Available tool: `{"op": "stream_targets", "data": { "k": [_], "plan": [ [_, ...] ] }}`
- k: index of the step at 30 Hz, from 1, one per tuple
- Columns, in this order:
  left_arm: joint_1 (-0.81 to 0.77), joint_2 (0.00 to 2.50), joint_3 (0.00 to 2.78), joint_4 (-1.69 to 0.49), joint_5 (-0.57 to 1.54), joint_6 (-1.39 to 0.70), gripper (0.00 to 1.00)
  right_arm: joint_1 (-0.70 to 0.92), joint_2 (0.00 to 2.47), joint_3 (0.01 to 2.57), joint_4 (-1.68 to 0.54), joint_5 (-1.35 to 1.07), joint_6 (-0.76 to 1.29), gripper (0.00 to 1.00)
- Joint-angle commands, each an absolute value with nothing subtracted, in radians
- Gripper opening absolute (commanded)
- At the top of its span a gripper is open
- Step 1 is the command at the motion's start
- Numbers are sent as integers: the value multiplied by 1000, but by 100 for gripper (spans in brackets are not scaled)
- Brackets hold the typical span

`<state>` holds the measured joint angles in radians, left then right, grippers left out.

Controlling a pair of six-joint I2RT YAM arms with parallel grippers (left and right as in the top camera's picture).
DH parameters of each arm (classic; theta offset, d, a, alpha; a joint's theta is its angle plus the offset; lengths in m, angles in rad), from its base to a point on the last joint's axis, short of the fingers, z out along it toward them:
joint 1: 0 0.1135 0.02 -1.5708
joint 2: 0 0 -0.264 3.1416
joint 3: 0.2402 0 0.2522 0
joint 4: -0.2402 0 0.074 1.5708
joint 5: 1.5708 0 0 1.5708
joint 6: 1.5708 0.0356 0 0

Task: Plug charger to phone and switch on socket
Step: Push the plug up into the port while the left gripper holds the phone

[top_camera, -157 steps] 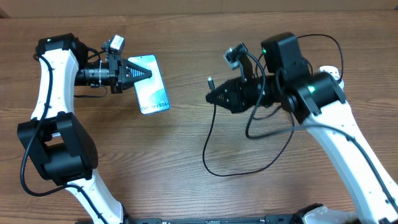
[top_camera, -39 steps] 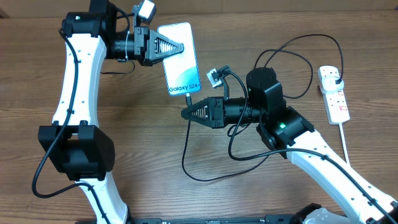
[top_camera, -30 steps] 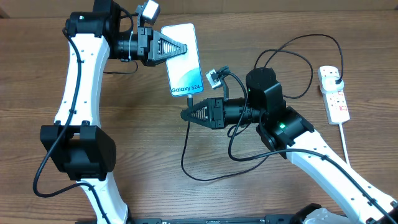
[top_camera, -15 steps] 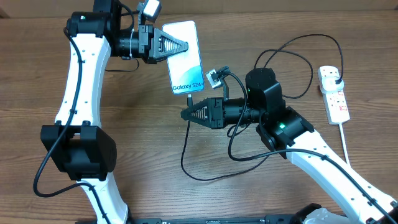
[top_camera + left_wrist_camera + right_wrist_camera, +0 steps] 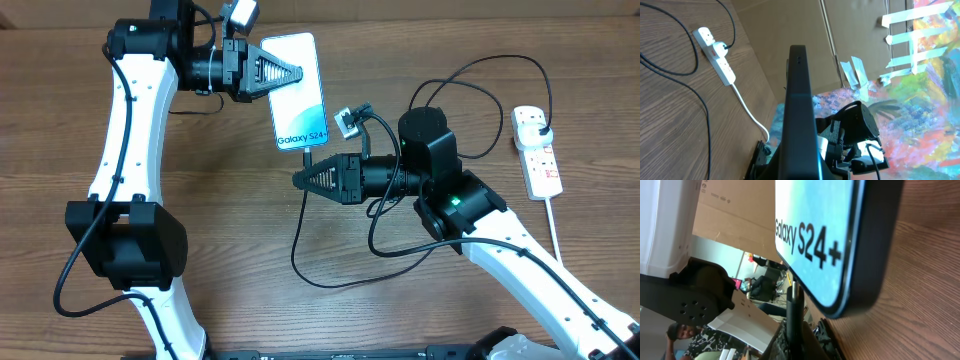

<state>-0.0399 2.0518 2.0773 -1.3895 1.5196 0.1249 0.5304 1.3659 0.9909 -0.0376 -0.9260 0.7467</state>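
Note:
My left gripper [image 5: 297, 73] is shut on the phone [image 5: 301, 95] and holds it at one end, screen up, with black "Galaxy S24+" text near the other end. In the left wrist view the phone [image 5: 799, 100] shows edge-on. My right gripper [image 5: 298, 181] is shut on the charger's connector [image 5: 305, 158] and points it at the phone's text end. In the right wrist view the connector tip [image 5: 795, 292] sits just under the phone's [image 5: 820, 225] edge; I cannot tell if it is inserted. The black cable [image 5: 318, 275] loops across the table to the socket [image 5: 537, 152].
The white power strip lies at the right edge with a white plug [image 5: 541, 122] in it and a white cord [image 5: 556, 215] trailing toward the front. It also shows in the left wrist view [image 5: 716, 49]. Cable loops lie behind and under the right arm [image 5: 450, 195].
Over five seconds the left gripper carried the phone up and to the right, and the right gripper brought the connector left to its text end. In the last half second almost nothing moved.

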Motion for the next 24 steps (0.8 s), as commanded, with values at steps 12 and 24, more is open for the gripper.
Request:
{"op": "stream_targets", "data": {
  "k": [12,24],
  "plan": [
    [-50,2034,2106,-1364,1532,108,4,514,1358,988,-53,-979,693,4],
    [-51,2034,2107,-1343,1582,103,4,451,1407,981,-44,-1126,656,4]
  ]
}}
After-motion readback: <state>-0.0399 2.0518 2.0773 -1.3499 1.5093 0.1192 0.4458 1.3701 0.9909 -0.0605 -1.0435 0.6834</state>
